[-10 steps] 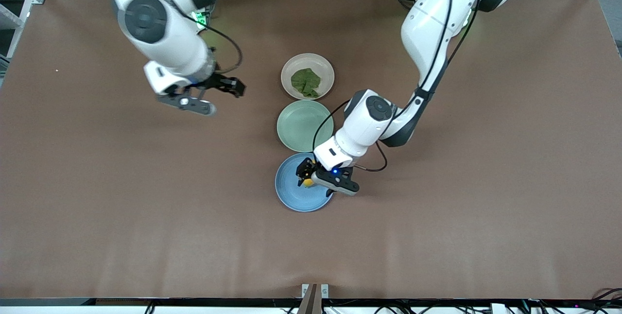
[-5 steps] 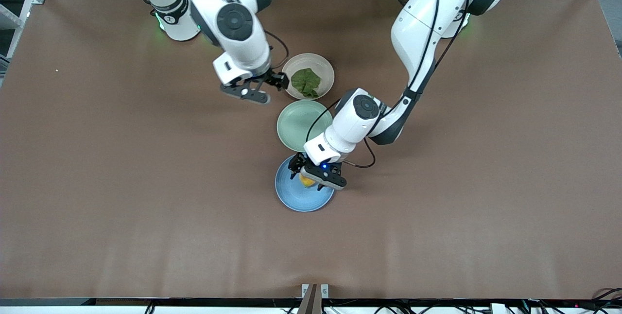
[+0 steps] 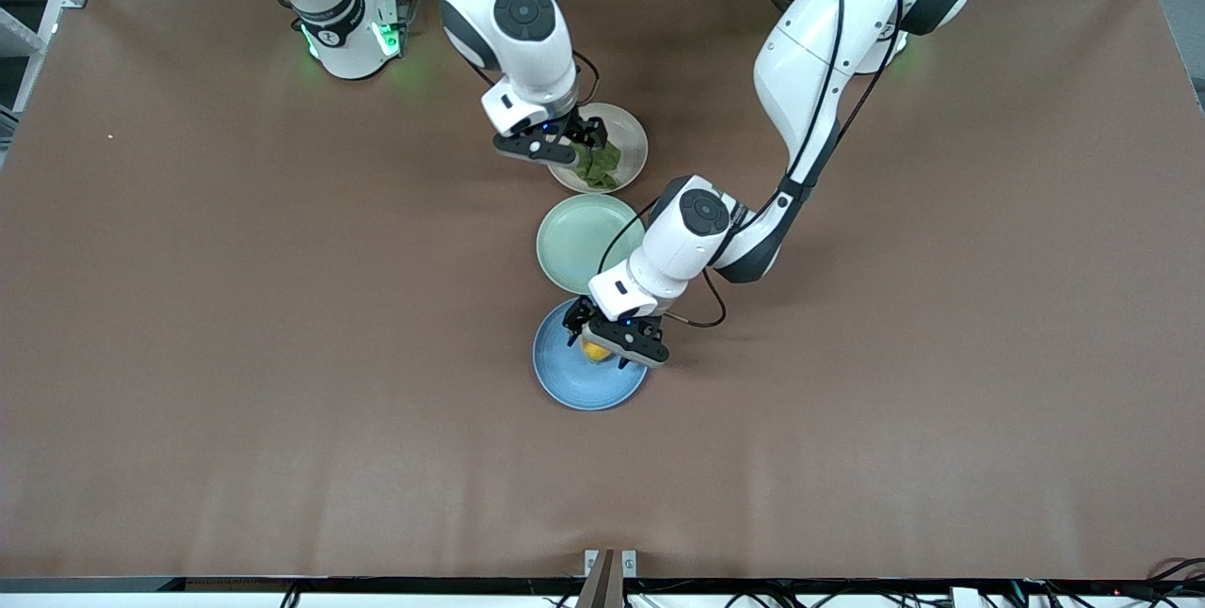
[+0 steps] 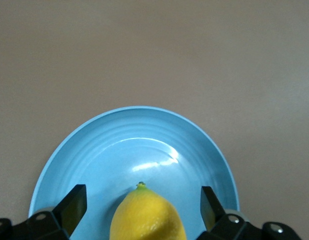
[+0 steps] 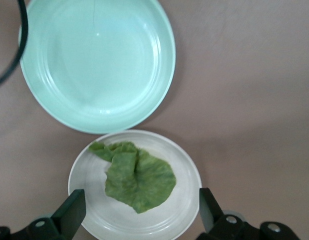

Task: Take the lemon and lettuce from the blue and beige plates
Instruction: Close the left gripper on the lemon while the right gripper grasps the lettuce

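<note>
Swinging in fast, my right gripper (image 3: 582,143) now hangs spread over the lettuce (image 5: 137,177) on the beige plate (image 3: 633,133). My left gripper (image 3: 602,344) has barely shifted, fingers wide around the lemon (image 4: 147,215) on the blue plate (image 4: 94,145); both grasps look imminent.

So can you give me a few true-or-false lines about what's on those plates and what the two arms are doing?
1. The lemon lies on the blue plate. True.
2. The left gripper is shut on the lemon. False: its fingers are open, one on each side of the lemon, with gaps showing.
3. The lettuce lies on the green plate. False: it lies on the beige plate; the green plate holds nothing.
4. The right gripper is open over the beige plate. True.
5. The blue plate is the one nearest the front camera. True.
6. The green plate sits at the table's edge. False: it sits between the other two plates.
</note>
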You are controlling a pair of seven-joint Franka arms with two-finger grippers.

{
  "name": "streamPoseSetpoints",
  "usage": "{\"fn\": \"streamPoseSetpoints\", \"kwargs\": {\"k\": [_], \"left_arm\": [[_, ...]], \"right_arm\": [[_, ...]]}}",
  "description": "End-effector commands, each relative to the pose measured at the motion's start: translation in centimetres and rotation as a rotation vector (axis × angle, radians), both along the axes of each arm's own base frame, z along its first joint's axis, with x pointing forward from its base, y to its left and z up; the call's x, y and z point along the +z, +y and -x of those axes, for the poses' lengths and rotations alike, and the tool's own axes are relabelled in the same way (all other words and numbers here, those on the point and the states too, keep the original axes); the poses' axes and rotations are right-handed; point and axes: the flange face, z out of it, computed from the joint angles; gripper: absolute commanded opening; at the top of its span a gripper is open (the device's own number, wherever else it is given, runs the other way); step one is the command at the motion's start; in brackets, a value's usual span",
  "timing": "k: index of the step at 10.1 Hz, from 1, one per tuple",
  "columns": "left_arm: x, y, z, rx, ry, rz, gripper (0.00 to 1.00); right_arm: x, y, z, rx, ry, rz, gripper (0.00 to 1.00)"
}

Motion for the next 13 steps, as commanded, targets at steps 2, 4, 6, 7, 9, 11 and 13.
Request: {"fn": "streamPoseSetpoints", "kwargs": {"k": [2,4,6,7,9,11,13], "left_arm": [[-0.5,0.0,0.2,-0.014,-0.005,-0.024,1.00],[-1.5,0.0,1.0,-0.016,0.016,-0.037,1.00],[-2.2,0.4,1.6,-0.018,0.033,-0.050,1.00],[-2.5,0.5,1.9,-0.020,0.040,-0.056,1.00],[-2.6,0.4,2.1,-0.014,0.046,-0.054,1.00],[-2.8,0.1,2.3,-0.016,0.049,-0.055,0.69],[-2.8,0.2,2.4,-0.015,0.051,-0.055,0.30]], "right_arm": [[-4.8,1.9,1.8,0.000,-0.023,-0.014,1.00],[-7.1,2.2,2.0,-0.013,-0.017,-0.010,1.00],[-8.9,2.6,2.3,-0.011,-0.023,-0.023,1.00],[-9.2,2.8,2.3,-0.010,-0.024,-0.026,1.00],[-10.2,3.1,3.0,0.000,-0.017,-0.020,1.00],[-11.8,3.3,3.1,-0.003,-0.029,-0.039,1.00],[-11.7,3.4,3.2,-0.003,-0.030,-0.040,1.00]]}}
